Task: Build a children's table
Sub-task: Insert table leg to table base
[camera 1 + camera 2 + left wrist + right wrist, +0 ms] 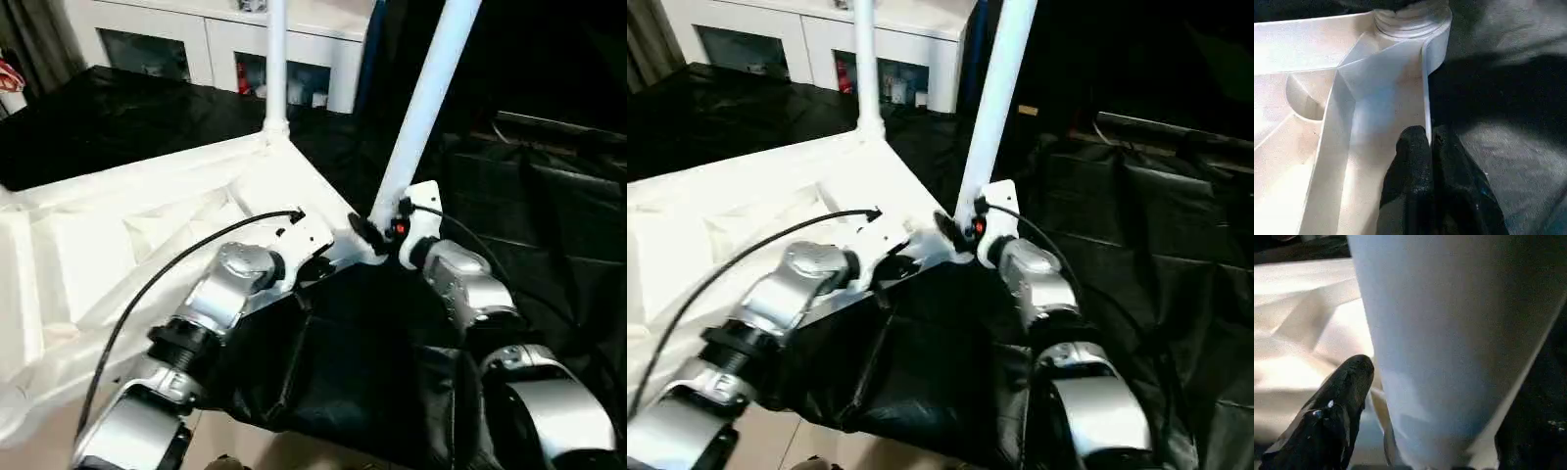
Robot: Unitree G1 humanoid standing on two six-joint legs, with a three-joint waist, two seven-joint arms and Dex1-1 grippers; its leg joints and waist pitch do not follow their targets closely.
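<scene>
The white table top lies upside down on black cloth, ribbed underside up. One white leg stands upright in its far corner socket. A second leg leans right, its base at the nearer right corner. My right gripper is shut on that base, the leg between its fingers. Just beside it, my left gripper is shut on the table top's side wall, one black finger on each side. A corner socket lies just beyond the left fingertips.
A white cabinet with glass doors stands behind the work. Crumpled black cloth covers the surface to the right and under my arms. A strip of pale floor shows at the near edge.
</scene>
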